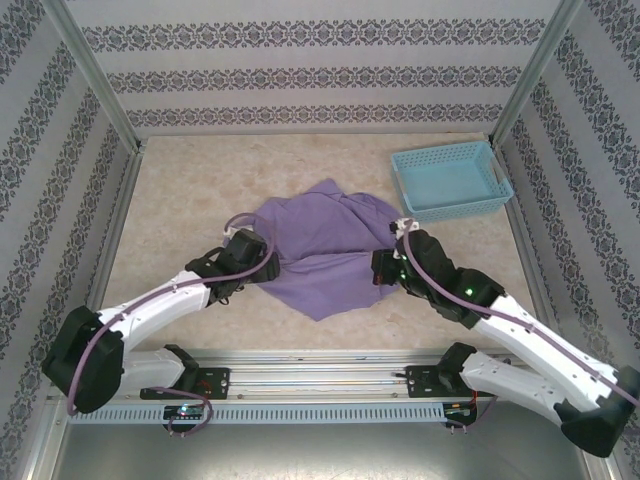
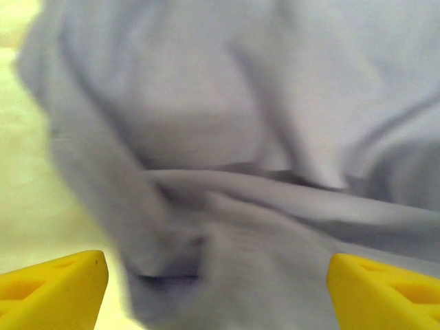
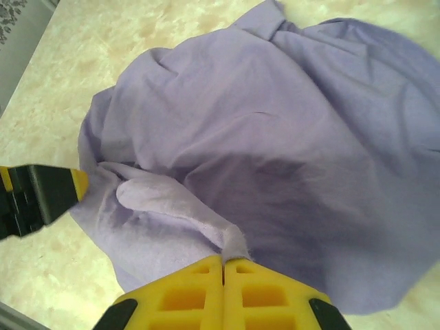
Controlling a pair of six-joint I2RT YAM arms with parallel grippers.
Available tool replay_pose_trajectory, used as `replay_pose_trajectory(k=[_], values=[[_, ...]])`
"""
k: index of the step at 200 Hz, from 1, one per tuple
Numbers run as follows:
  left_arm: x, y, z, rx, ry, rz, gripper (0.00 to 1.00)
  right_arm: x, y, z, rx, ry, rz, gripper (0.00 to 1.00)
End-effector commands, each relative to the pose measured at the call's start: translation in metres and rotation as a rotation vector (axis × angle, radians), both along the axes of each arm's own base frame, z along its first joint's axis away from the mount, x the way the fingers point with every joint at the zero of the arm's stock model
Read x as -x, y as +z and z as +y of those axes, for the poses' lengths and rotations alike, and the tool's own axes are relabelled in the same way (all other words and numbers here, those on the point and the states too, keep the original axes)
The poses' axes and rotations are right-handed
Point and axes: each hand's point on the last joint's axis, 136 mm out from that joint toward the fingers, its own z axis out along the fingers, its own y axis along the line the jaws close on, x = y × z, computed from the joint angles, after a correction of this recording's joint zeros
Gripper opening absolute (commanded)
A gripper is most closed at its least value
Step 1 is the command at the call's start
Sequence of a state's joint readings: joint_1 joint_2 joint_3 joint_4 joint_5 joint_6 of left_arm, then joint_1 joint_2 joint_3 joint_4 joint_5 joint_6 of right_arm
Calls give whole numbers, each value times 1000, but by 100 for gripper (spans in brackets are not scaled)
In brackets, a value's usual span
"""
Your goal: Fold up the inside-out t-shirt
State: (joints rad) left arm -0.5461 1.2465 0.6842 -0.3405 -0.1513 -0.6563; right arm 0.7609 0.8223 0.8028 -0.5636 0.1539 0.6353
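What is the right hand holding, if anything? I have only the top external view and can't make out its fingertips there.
Observer: In its wrist view the right hand is shut, its yellow fingers pinching a raised fold of the lavender t-shirt.
Operator: And the left hand?
Observer: The left hand is open. Its fingers stand wide apart with rumpled cloth lying between them, not clamped.
Operator: Anything notable about the pinched fold?
Observer: It looks paler than the cloth around it, and it runs from the fingertips toward the shirt's left edge in that view.
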Motion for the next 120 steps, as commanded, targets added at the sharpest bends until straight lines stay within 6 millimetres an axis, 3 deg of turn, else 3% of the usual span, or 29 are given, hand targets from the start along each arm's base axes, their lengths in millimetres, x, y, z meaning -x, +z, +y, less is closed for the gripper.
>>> replay_pose_trajectory(k=[1,35,58,72,87,98,109,120], values=[[-2,-17,33,-78,79,112,86,11,-33,-29,128,-38,41,0],[-34,-40,42,-16,98,226,84,24,-59,-54,172,-103,77,0],[-58,-46,34,7,81,222,84,31,-72,-72,241,-135,100,0],[-67,-57,25,28,61,246,78,32,-75,-72,240,-127,102,0],[-72,-69,17,50,53,283,62,29,-70,-69,221,-130,86,0],[-74,-72,16,57,60,292,43,25,-64,-68,214,-137,72,0],[-78,-63,17,52,67,275,25,19,-53,-66,205,-136,50,0],[-83,-43,22,29,82,236,12,10,-39,-62,195,-134,20,0]])
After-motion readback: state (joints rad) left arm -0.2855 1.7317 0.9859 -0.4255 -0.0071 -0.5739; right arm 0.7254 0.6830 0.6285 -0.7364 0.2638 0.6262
